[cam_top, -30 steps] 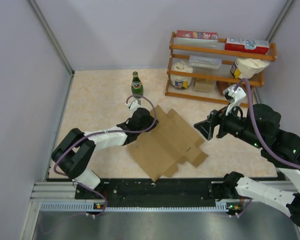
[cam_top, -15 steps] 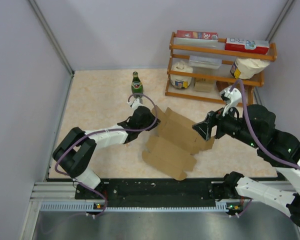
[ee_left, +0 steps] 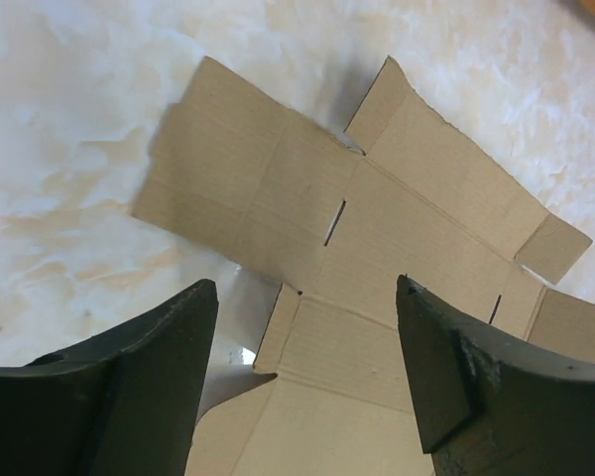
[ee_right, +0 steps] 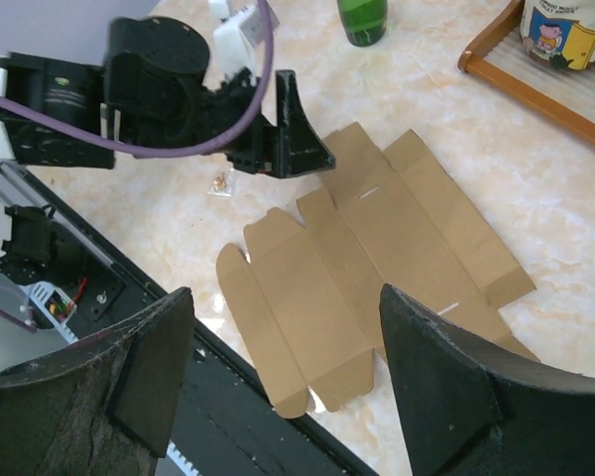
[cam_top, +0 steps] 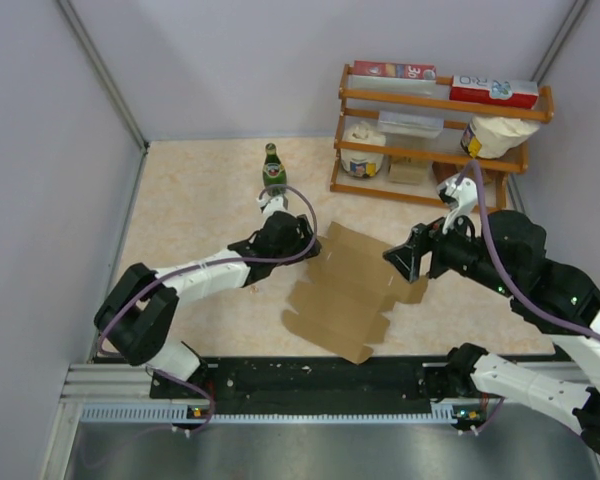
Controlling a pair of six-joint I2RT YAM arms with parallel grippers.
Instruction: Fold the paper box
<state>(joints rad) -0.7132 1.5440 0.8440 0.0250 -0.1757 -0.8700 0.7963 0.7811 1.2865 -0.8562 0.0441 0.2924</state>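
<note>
Top view: the paper box (cam_top: 345, 290) lies as a flat, unfolded brown sheet on the table (cam_top: 200, 200), in the lower middle of the frame between the two arms. That is probably so either arm can reach a flap. The left gripper (cam_top: 305, 243) sits at the sheet's upper-left edge, and the right gripper (cam_top: 402, 262) hangs over its right side. Whether either touches the cardboard cannot be told from here. A green bottle (cam_top: 272, 168) stands above the sheet. A wooden rack (cam_top: 435, 102) fills the upper right, well apart from the work. On its top shelf lie two red-and-white cartons (cam_top: 394, 71). The left one shows "30", and the other's print is too small to read.

Left wrist view: the left gripper (ee_left: 305, 297) has its two dark fingers (ee_left: 149, 367) spread wide with nothing between them. The paper box (ee_left: 397, 218) lies flat beneath, its creases and a slot plain to see. No panel is raised, so folding has barely begun.

Right wrist view: the right gripper (ee_right: 288, 327) is also spread wide and holds nothing. It hovers clear above the paper box (ee_right: 377, 248), likely lining up on a flap. The left gripper (ee_right: 293, 139) shows at the upper left, at the sheet's far corner. At the upper right, a tub (ee_right: 560, 30) on the rack carries a cartoon label with no legible words.
</note>
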